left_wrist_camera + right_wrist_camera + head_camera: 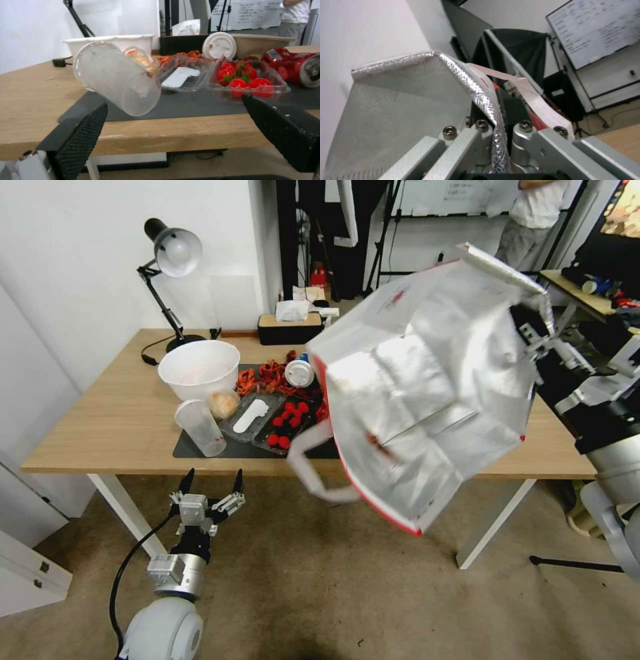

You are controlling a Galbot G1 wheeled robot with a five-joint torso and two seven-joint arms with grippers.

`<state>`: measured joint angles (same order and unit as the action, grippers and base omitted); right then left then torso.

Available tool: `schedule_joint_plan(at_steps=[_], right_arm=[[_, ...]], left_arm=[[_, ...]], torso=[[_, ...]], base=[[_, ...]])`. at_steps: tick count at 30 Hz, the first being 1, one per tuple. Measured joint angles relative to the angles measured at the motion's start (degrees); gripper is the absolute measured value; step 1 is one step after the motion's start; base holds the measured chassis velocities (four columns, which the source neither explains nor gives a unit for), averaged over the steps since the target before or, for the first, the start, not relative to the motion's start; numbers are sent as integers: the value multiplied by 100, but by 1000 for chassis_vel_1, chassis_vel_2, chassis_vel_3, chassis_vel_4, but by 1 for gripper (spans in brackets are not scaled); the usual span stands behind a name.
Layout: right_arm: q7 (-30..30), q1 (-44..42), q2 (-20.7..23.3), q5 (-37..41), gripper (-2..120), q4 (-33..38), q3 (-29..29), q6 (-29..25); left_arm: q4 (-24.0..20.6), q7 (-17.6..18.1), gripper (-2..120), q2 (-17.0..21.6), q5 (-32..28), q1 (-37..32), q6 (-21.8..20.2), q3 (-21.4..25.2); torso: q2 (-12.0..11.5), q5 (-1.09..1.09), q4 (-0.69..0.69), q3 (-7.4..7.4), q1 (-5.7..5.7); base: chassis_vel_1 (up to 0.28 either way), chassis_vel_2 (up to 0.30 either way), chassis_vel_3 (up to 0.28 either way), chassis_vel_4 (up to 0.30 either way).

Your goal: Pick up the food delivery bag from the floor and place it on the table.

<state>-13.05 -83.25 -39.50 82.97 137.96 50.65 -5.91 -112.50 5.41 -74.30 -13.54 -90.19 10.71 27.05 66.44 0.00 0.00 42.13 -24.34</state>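
The food delivery bag [427, 393] hangs tilted in the air above the right half of the table [100, 427], its silver foil lining facing me and a white loop handle [313, 467] dangling past the front edge. My right gripper [533, 337] is shut on the bag's upper rim; in the right wrist view the foil rim [486, 100] runs between the closed jaws of that gripper [501, 140]. My left gripper [215, 473] stands open, low in front of the table's front edge above the floor [320, 593], with nothing between its fingers [80, 135].
On the dark mat [233, 447] sit a white bowl [199, 367], a tipped plastic cup [116, 82], a clear tray of strawberries [243, 80] and a red can [293, 66]. A desk lamp [170, 253] and tissue box [290, 327] stand at the back. A cluttered desk [580, 293] is far right.
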Motion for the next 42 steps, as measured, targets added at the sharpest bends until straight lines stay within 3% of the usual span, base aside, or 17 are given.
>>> schedule_joint_plan(at_steps=[12, 22, 42], right_arm=[[146, 325, -356, -86, 0, -782, -279, -187], [-210, 558, -694, -398, 0, -1255, -719, -280], [-636, 557, -754, -746, 0, -1677, -691, -216]], left_arm=[[81, -24, 100, -9, 51, 102, -48, -84], [113, -39, 100, -2, 100, 92, -43, -121], [112, -103, 100, 35, 201, 8, 37, -118]], torso=[[-6, 0, 0, -4, 3], [-9, 0, 0, -6, 4], [-11, 0, -2, -7, 6]], base=[[0, 0, 0, 0], [0, 0, 0, 0], [0, 0, 0, 0]])
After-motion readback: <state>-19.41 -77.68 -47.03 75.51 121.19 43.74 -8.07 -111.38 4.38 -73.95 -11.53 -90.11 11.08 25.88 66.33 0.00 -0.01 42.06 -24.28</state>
